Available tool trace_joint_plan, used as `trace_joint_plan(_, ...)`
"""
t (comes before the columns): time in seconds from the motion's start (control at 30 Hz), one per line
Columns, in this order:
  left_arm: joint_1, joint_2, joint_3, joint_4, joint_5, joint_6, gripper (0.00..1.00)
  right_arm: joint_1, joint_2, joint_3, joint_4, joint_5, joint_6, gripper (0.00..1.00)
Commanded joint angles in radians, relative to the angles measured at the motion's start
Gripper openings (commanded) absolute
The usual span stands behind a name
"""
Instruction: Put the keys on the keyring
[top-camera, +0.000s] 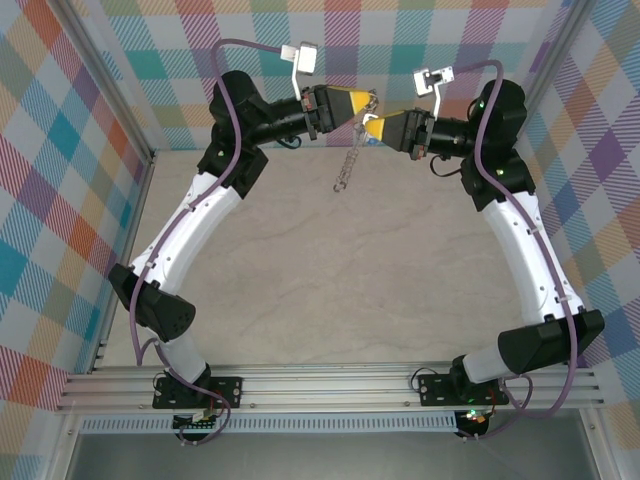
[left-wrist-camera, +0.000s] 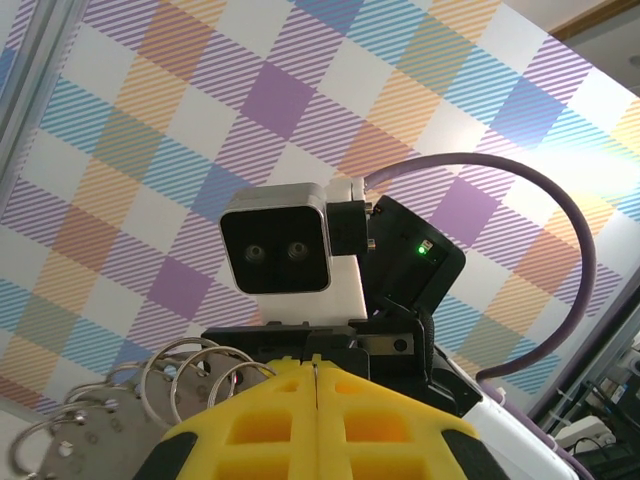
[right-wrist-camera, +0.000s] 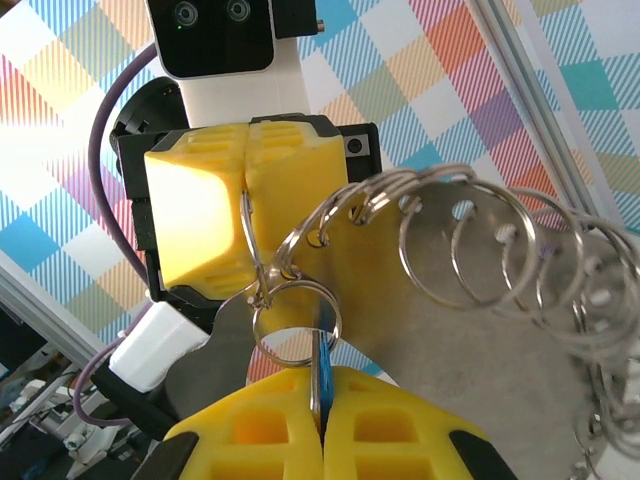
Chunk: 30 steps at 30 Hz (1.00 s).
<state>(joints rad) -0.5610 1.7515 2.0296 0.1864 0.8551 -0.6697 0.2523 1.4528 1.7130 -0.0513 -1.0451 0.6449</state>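
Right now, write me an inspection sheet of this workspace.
Surface: beige table, marbled.
Job's things: keyring held up above the table, loops dangling; blue key beside a small loop.
Clutter: nothing seen.
Grippers: left gripper shut on keyring; right gripper shut on key; tips nearly meet.
Cables: purple cable along each arm.
Surroundings: plaid walls; metal rail at near edge.

Chunky left claw (top-camera: 371, 101) and right claw (top-camera: 366, 122) were both bright yellow. Thin looped metal keyring (top-camera: 350, 165) was plain silver, tiny plastic-headed key (right-wrist-camera: 321, 355) blue. Walls (top-camera: 60, 150) were pastel plaid, flat bench (top-camera: 350, 285) mottled beige, cables (top-camera: 224, 100) purple.
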Motion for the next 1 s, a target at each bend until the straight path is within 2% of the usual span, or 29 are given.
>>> trace_joint_plan(0.0,-0.005,-0.012,0.014,0.064,-0.003,0.0,0.0,0.005,-0.02,0.02,-0.024,-0.004,-0.023,0.0)
trace_joint_plan(0.4,-0.007,-0.027,-0.035,0.105,-0.006,-0.028,0.0,0.085,0.052,0.103,-0.041,0.019,-0.03,0.0)
trace_joint_plan(0.73,-0.007,-0.05,-0.048,0.067,-0.017,0.013,0.0,0.077,0.017,0.12,-0.23,0.057,-0.162,0.0)
trace_joint_plan(0.97,-0.005,-0.075,-0.052,-0.01,-0.025,0.089,0.0,0.016,-0.052,0.091,-0.371,0.078,-0.234,0.0)
